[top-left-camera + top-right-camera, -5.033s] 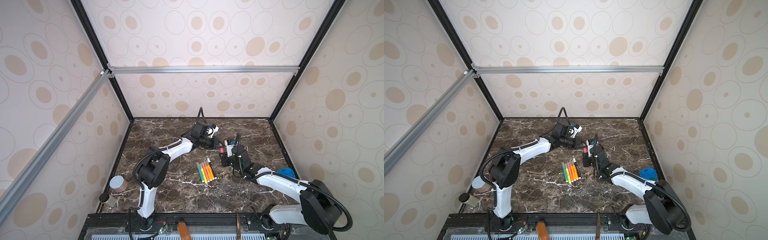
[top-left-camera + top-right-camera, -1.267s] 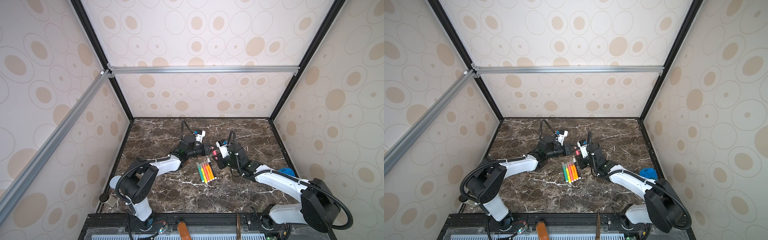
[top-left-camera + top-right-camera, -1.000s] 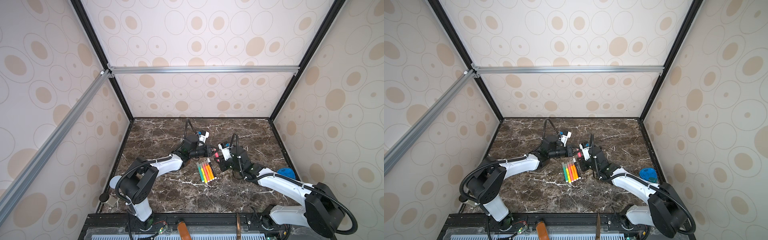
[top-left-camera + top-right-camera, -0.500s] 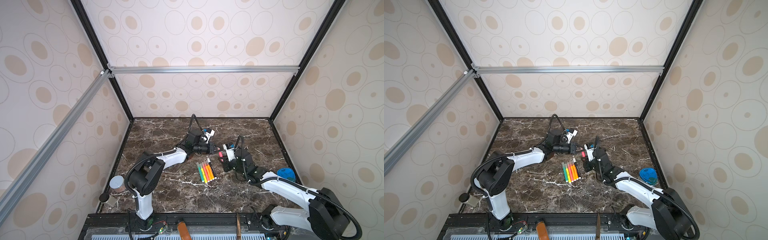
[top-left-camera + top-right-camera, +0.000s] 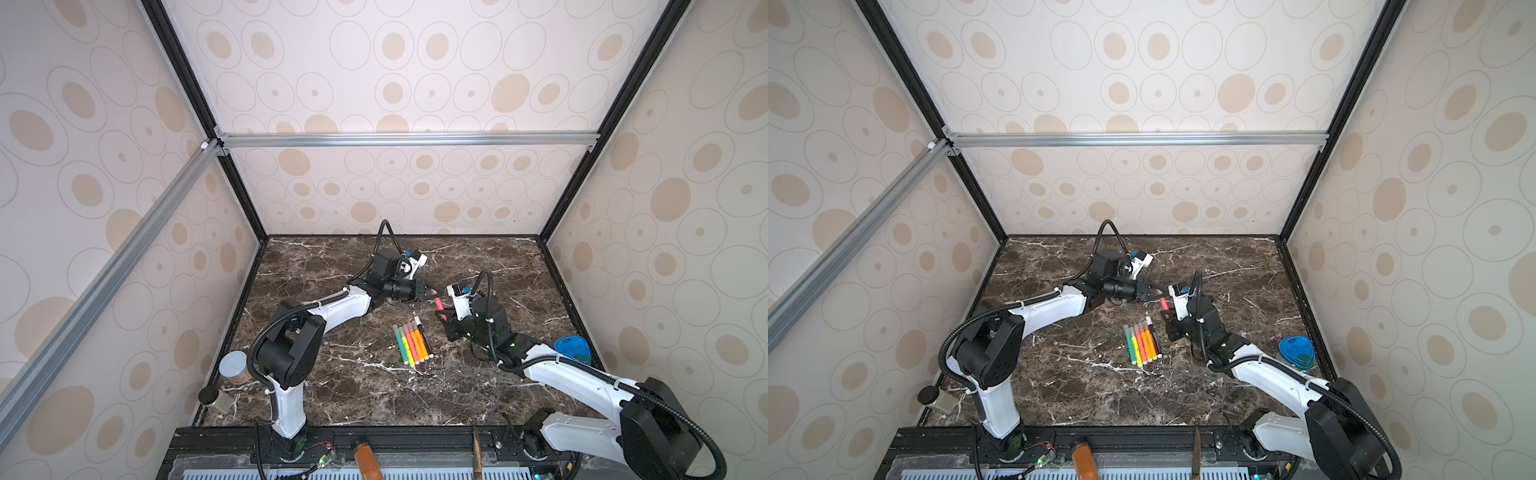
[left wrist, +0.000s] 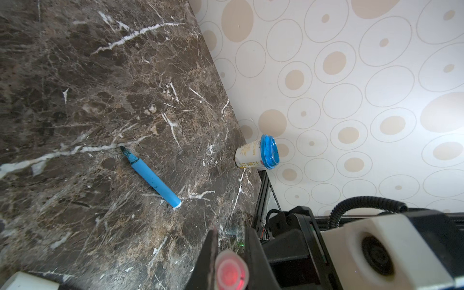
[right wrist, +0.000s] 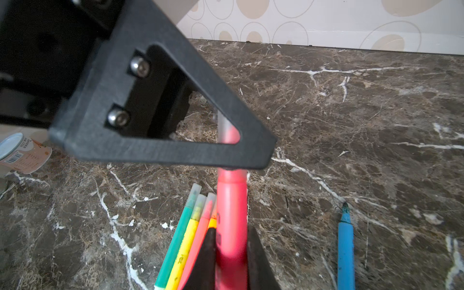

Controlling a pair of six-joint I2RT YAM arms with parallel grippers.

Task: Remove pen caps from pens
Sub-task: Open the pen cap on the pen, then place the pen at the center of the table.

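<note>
- The right gripper (image 7: 231, 241) is clamped on the body of a pink pen (image 7: 231, 198), held above the middle of the marble table (image 5: 332, 395).
- The left gripper (image 6: 229, 251) is closed tight on that pen's translucent cap (image 6: 229, 272), seen end-on in the left wrist view.
- In the right wrist view a black finger (image 7: 163, 150) of the left gripper hides the join, so whether the cap has come free cannot be told.
- A row of six pens (image 5: 411, 343) lies side by side on the table just beside the right gripper. The right wrist view shows pale caps on some and cuts off their far ends.
- An uncapped blue pen (image 6: 153, 179) lies alone on the table; it cannot be made out in the top views.
</note>
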